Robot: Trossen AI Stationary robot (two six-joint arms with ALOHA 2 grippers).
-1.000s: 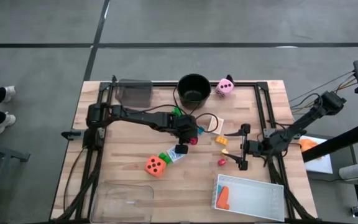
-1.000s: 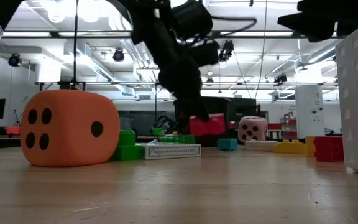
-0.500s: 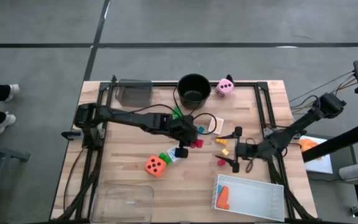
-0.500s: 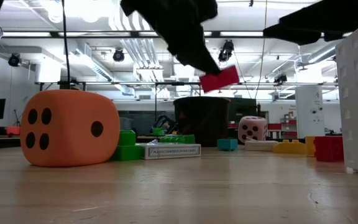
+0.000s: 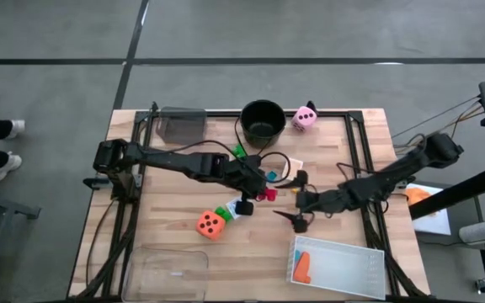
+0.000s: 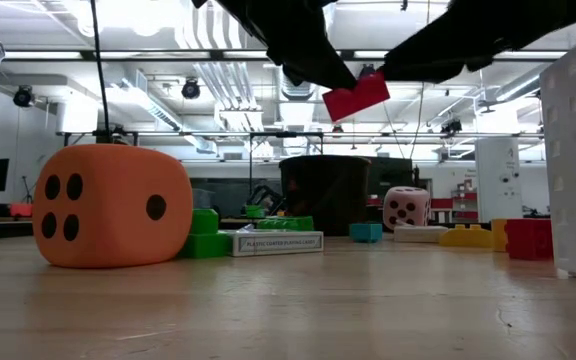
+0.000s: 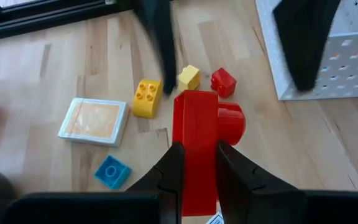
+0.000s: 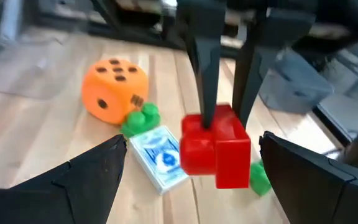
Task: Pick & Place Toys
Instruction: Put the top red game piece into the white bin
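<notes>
My left gripper (image 5: 262,191) is shut on a red brick (image 7: 199,146) held above the table's middle; the low view shows the brick (image 6: 356,97) high over the tabletop. My right gripper (image 5: 298,202) is open just to the brick's right, facing it, with nothing between its fingers (image 8: 82,180). On the wood below lie two yellow bricks (image 7: 146,98), a small red brick (image 7: 223,81), a blue brick (image 7: 111,171) and a card (image 7: 93,119). An orange die (image 5: 210,224), green bricks (image 5: 223,212) and a second card (image 8: 160,155) rest to the near left. My left gripper pinches the red brick's two opposite sides (image 7: 194,177) between its two fingers, at the end nearest the wrist. The fingers (image 8: 205,68) slant down from the table's left and lie along the brick. The brick hangs tilted, clear of the table.
A black bucket (image 5: 262,120) and a pink die (image 5: 304,117) stand at the far edge. A white tray (image 5: 343,269) holding an orange piece sits at the near right, a clear tray (image 5: 168,273) at the near left, and another clear tray (image 5: 182,126) at the far left.
My left gripper has risen from the table with the red brick, which now hangs tilted well above the other toys. My right gripper, still open, has moved toward the table's left and now faces the held brick.
</notes>
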